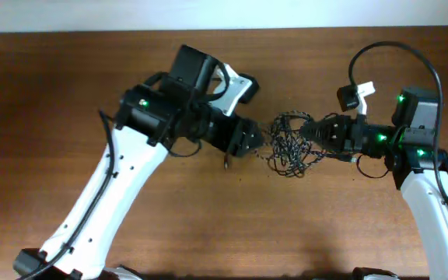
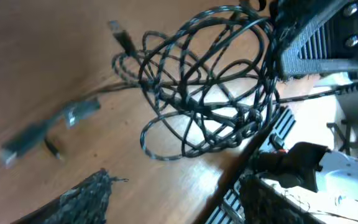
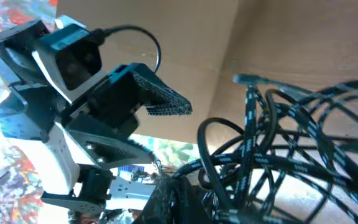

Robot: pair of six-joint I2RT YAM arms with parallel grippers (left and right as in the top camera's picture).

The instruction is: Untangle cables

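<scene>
Above the middle of the surface (image 1: 232, 225), black and speckled cables (image 1: 288, 145) hang knotted between the hands: left hand (image 1: 249, 140) gaping, empty, just beside; right hand (image 1: 311, 131) nearer, among loops, grip unclear

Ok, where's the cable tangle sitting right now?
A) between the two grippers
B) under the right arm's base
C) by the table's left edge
A: the overhead view shows the cables bunched in one knot between the left gripper and the right gripper.
</scene>
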